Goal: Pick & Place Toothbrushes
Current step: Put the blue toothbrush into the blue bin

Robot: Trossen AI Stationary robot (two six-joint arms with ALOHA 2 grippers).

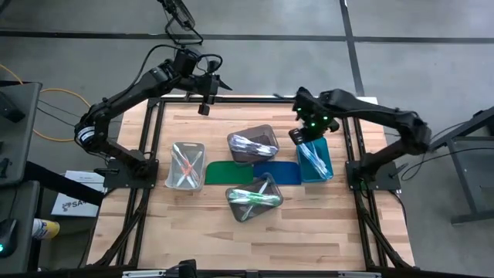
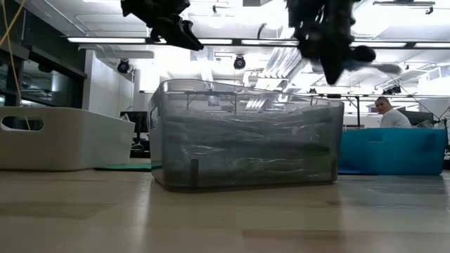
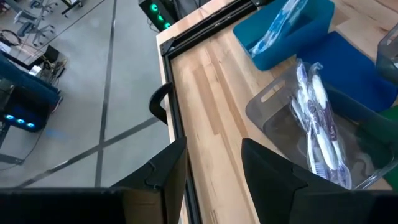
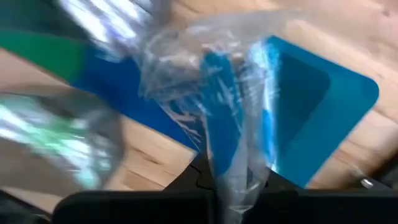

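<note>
My right gripper (image 1: pixel 299 137) hangs over the far end of the teal bin (image 1: pixel 316 161), shut on a clear-wrapped toothbrush with blue accents (image 4: pixel 236 99). More toothbrushes lie in the teal bin, in the grey bin (image 1: pixel 253 144), in the clear bin (image 1: pixel 185 164) and in the near bin (image 1: pixel 255 197). Above the table's far edge, left of the middle, my left gripper (image 1: pixel 204 106) is raised and open (image 3: pixel 214 165) with nothing between its fingers. My right gripper pinches one end of the toothbrush's clear wrapper (image 4: pixel 231 174) between its two fingers. The fingers come from above, pointing steeply down. The toothbrush (image 2: pixel 376 68) is lifted clear above the teal bin and sticks out sideways past the fingers.
A green mat (image 1: pixel 229 171) and a blue mat (image 1: pixel 276 171) lie flat between the bins at the table's middle. The black frame rails (image 1: pixel 351 147) run along the table's sides. Bare wood shows along the near edge (image 1: pixel 255 247) and the far left (image 3: pixel 205 93).
</note>
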